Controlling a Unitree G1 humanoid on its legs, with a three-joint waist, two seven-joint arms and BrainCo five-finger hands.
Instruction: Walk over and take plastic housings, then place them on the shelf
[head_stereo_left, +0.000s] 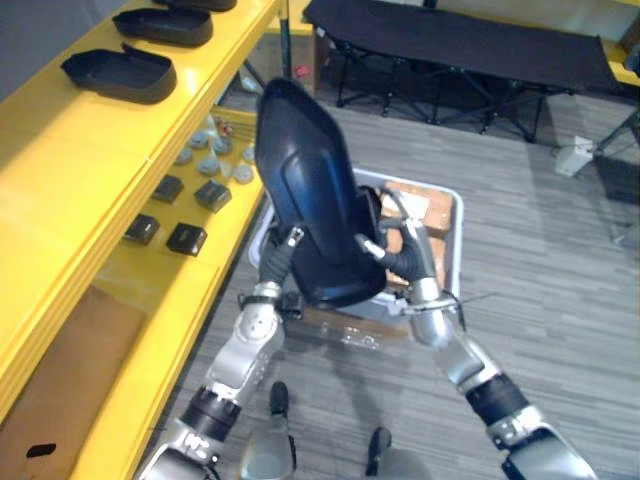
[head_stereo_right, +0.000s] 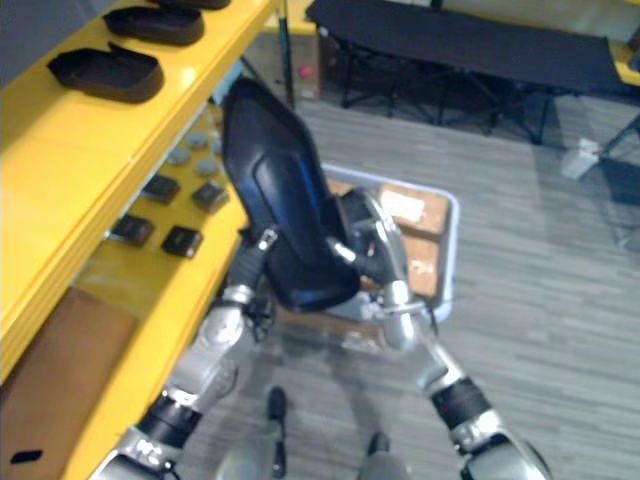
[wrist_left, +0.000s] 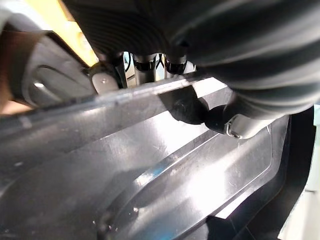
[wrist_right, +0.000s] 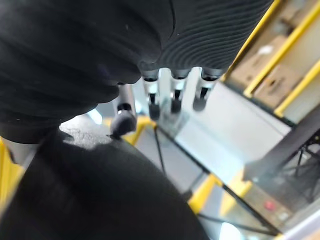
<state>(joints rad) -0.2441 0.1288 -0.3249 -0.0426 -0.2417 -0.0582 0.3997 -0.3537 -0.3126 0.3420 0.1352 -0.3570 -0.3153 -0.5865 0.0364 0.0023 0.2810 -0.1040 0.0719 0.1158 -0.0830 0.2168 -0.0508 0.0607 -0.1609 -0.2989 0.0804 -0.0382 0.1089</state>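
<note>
The left wrist view is showing what the eye views are hiding: the left robot hand (head_stereo_left: 281, 254) is pinching the rim of the black plastic housing (head_stereo_left: 310, 190), with its thumb (wrist_left: 192, 107) on the glossy face and its fingers (wrist_left: 142, 62) behind the edge. The right wrist view is showing the right robot hand (head_stereo_left: 396, 256) with fingers (wrist_right: 172, 95) lying straight past the housing and the thumb tip touching it. In the eye views the housing is standing tilted at frame centre between both hands. Behind it, a grey bin (head_stereo_left: 457, 245) is holding brown cardboard pieces (head_stereo_left: 420, 205). At upper left, three more housings (head_stereo_left: 120, 72) are lying on the yellow shelf (head_stereo_left: 90, 170).
</note>
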